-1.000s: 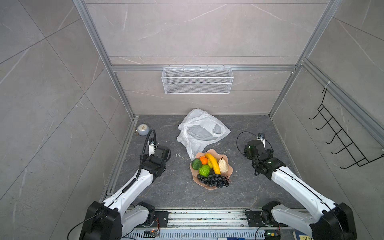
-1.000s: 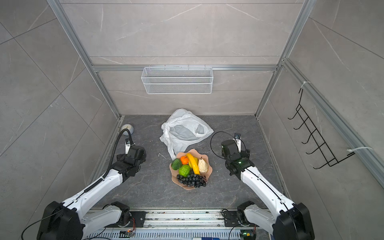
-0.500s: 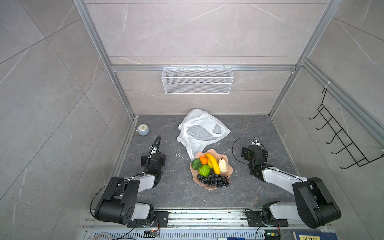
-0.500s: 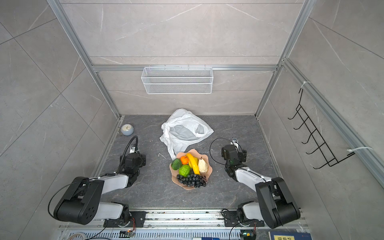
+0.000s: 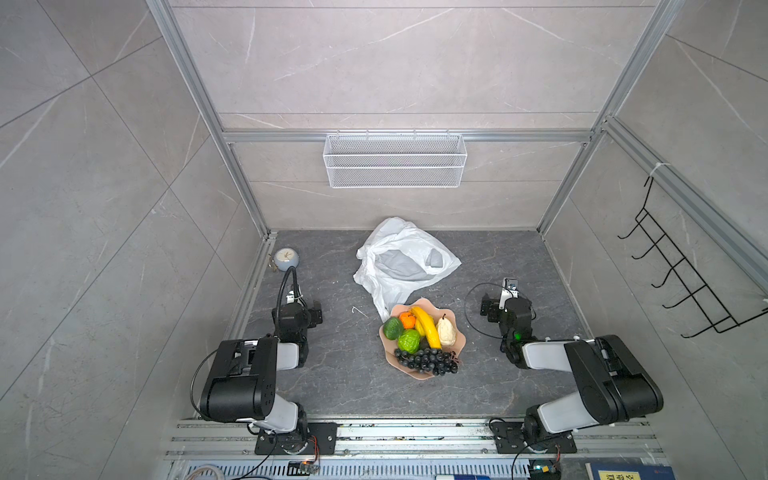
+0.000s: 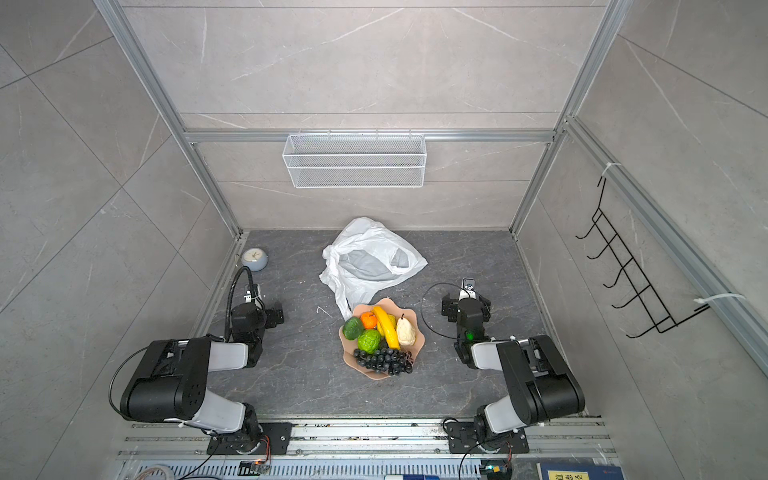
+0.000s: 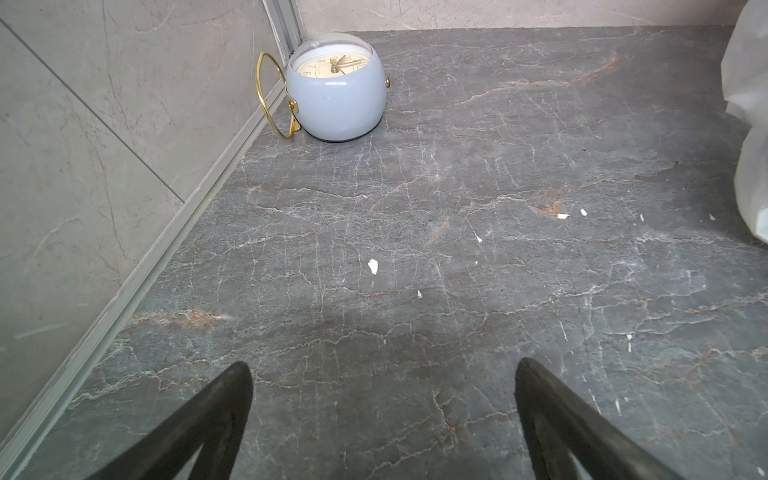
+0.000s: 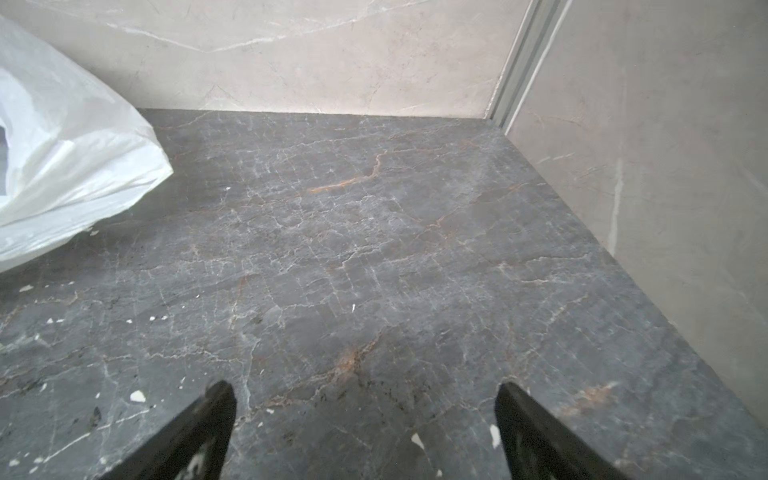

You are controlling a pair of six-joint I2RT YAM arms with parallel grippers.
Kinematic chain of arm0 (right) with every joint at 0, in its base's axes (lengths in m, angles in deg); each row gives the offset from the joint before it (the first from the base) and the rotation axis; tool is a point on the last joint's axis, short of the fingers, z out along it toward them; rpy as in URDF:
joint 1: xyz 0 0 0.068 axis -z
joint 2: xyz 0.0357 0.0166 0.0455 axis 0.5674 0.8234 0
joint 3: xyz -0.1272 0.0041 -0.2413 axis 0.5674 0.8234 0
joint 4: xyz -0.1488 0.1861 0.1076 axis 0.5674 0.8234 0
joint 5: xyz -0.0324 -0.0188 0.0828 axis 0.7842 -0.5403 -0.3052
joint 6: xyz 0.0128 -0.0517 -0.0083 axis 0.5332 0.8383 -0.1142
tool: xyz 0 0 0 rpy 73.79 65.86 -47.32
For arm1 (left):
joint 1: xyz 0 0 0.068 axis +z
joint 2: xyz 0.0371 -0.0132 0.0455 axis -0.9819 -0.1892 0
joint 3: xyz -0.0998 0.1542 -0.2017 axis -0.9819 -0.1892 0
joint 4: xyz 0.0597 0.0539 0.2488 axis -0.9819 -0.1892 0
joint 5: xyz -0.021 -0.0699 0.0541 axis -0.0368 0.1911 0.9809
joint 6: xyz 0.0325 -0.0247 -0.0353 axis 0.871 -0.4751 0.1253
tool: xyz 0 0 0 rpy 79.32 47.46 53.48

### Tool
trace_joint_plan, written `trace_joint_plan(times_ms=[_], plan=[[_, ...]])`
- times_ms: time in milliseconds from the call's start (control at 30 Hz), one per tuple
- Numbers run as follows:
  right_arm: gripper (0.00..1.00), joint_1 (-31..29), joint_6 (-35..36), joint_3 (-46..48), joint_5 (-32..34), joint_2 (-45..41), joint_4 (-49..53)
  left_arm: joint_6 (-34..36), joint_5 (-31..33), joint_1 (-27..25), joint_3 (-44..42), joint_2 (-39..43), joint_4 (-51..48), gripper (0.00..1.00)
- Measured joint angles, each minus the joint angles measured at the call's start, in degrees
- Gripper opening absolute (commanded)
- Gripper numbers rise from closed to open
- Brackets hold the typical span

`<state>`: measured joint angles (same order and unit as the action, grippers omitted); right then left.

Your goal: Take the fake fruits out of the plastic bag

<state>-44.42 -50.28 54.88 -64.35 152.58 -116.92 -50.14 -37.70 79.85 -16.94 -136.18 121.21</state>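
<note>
The white plastic bag lies crumpled and flat at the back middle of the table, and no fruit shows in it. The fake fruits sit in front of it on a pink plate: banana, orange, dark green oval, bumpy green one, cream pear and black grapes. My left gripper is open and empty, low over bare table left of the plate. My right gripper is open and empty to the plate's right. An edge of the bag shows in both wrist views.
A pale blue clock stands in the back left corner against the wall. A white wire basket hangs on the back wall and a black hook rack on the right wall. Both arms are folded low by the front rail.
Both arms have folded back from a stretched reach into a low tucked pose. The grippers stay on either side of the plate. Bag and fruits have not moved.
</note>
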Motion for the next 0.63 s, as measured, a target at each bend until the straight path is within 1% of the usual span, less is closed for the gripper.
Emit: trace_joint_plan(times_ms=[233, 633], plan=[[0.99, 0.55, 0.0, 0.02, -1.05, 0.35, -1.84, -0.31, -0.9, 0.04, 0.02, 0.0, 0.07, 1.0], [1.0, 0.55, 0.0, 0.02, -1.68, 0.35, -1.88, -0.35, -0.9, 0.04, 0.0, 0.0, 0.07, 1.0]])
